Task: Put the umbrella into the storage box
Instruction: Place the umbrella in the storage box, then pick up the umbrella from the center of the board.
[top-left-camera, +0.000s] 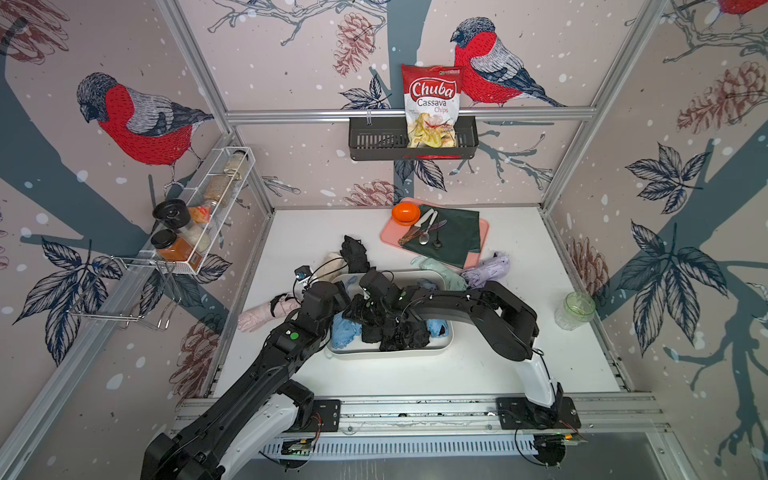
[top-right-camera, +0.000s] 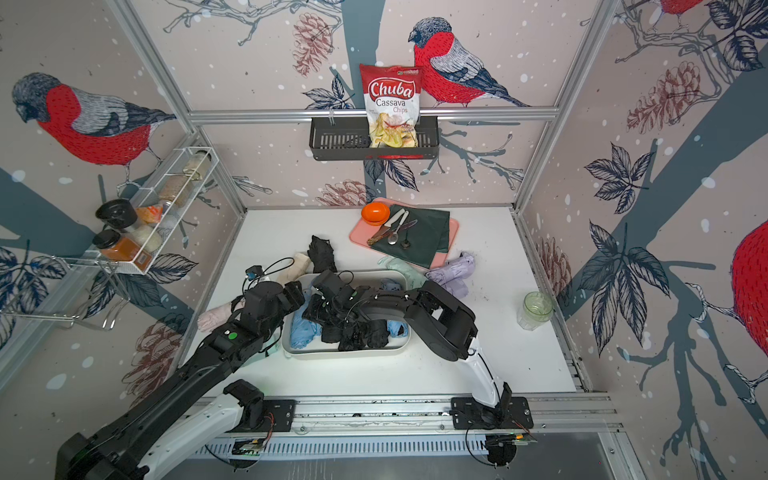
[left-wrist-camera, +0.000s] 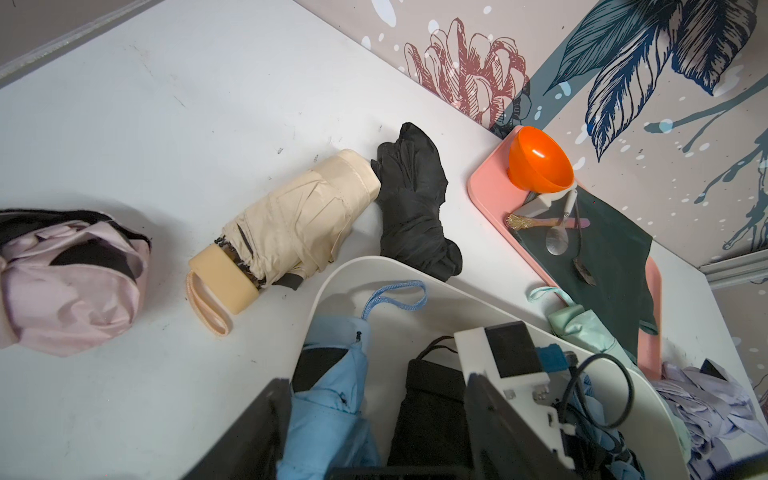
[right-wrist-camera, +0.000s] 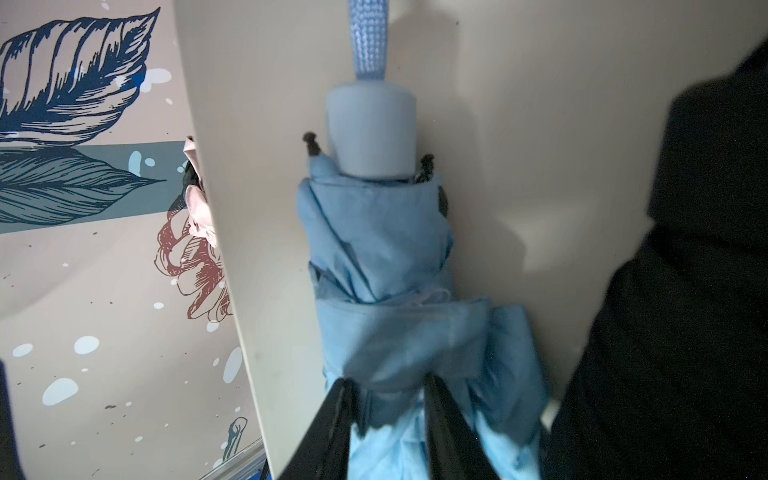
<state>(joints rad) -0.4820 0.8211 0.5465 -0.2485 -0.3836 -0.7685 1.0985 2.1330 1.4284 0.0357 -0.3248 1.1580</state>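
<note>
Right hand (right-wrist-camera: 390, 390) pinches the blue umbrella (right-wrist-camera: 386, 257) — it lies inside the storage box (top-left-camera: 386, 353), at its 9 o'clock end. Left hand (left-wrist-camera: 374, 386) hangs spread open over that end.

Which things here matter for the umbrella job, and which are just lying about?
For the job: white box, blue umbrella, beige umbrella, pink umbrella, mint umbrella, lilac umbrella.
Lying about: chip bag, spice rack, pink tray, orange bowl, jar.
</note>
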